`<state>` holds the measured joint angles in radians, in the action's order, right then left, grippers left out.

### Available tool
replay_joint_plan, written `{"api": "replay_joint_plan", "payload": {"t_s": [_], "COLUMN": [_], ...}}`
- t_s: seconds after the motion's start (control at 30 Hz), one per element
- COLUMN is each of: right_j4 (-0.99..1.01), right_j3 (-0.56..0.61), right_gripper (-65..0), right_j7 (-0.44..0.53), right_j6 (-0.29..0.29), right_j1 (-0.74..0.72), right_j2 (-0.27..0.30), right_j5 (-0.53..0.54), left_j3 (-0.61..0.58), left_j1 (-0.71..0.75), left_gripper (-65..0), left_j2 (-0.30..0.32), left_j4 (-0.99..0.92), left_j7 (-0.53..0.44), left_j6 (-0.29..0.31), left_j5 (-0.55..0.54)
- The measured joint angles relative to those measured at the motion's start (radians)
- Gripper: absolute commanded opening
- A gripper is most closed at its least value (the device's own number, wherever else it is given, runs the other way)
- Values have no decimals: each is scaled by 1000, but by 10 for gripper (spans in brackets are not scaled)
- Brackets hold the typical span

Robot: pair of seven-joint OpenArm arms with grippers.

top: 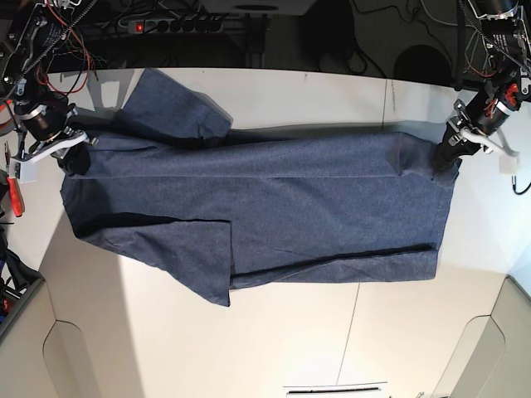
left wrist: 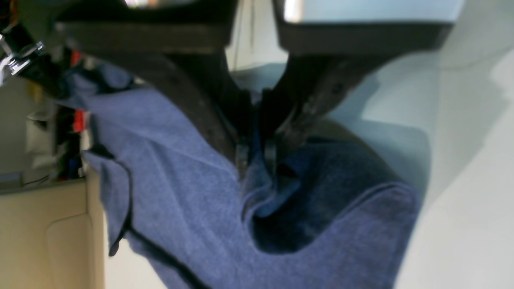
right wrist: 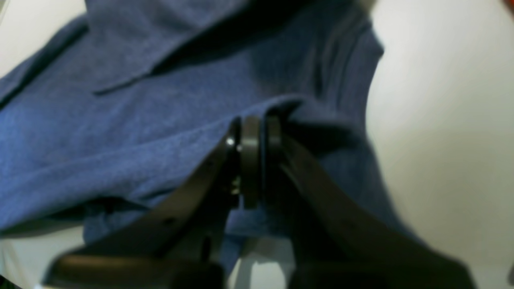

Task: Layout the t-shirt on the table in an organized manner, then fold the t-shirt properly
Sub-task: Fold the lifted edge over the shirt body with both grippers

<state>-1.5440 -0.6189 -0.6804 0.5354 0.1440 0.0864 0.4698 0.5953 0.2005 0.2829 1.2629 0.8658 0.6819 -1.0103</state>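
The navy-blue t-shirt (top: pixel 290 207) is stretched sideways across the white table (top: pixel 290 340), with one sleeve (top: pixel 170 104) lying at the far left and a flap folded over near the front left. My left gripper (top: pixel 442 159) is shut on the shirt's far right corner. In the left wrist view its tips (left wrist: pixel 257 156) pinch a bunched fold of the t-shirt (left wrist: pixel 168 168). My right gripper (top: pixel 76 157) is shut on the far left edge. The right wrist view shows it (right wrist: pixel 253 132) clamped on a ridge of the t-shirt (right wrist: pixel 120 120). No lettering shows.
A power strip and cables (top: pixel 182 25) run behind the table's far edge. A red-handled tool (top: pixel 14 195) hangs off the left side. A thin dark seam (top: pixel 353 332) crosses the bare front of the table, whose front corners are cut away.
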Motion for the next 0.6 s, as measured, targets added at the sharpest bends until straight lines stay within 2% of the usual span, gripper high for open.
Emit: {"api": "replay_joint_plan", "payload": {"t_s": [0.17,0.3,0.43,0.6], "right_j4": [16,16,16,16], "right_j3": [14,14,14,14], "right_gripper": [-650,-650,-650,-650], "right_j7": [26,26,26,26], "right_j6": [0,0,-1,-40], "right_j1": [-5,-29,-53,-58], "right_j2": [0,2,5,5], "right_j5": [-2,-73,-79,-98], "left_j3": [-5,-4,-4,-4], "left_j1": [-16,-13,-13,-13], "left_gripper": [-650,-650,-650,-650], "left_j2": [1,2,2,2], "left_j4": [0,0,0,0], "left_j7": [-45,-75,-81,-81], "left_j6": [0,0,0,0], "left_j5": [37,95,105,95]}}
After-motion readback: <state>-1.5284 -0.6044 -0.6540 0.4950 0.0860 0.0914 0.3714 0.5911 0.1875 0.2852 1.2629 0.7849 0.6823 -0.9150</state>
